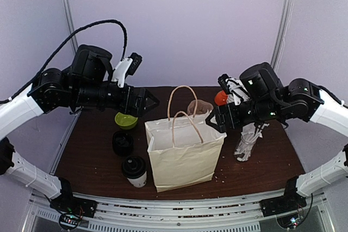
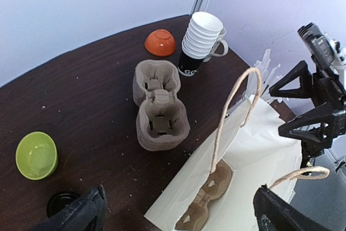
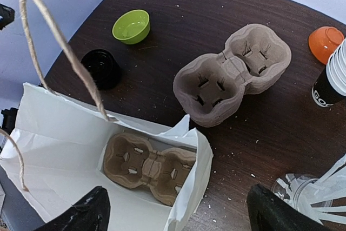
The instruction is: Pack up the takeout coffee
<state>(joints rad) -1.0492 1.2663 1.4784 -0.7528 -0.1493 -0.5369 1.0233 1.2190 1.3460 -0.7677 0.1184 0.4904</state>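
Coffee cup (image 1: 134,170) stands on the table just beside the bag's (image 1: 185,158) front left corner, untouched.
Probably light but sloshy, with thin paper walls that dent; best gripped round the middle, below the lid, and kept upright. Left gripper (image 1: 148,104) and right gripper (image 1: 211,121) hang wide and empty. The bag holds one carrier (image 3: 148,167) flat on its floor; a spare carrier (image 3: 232,74) lies behind.
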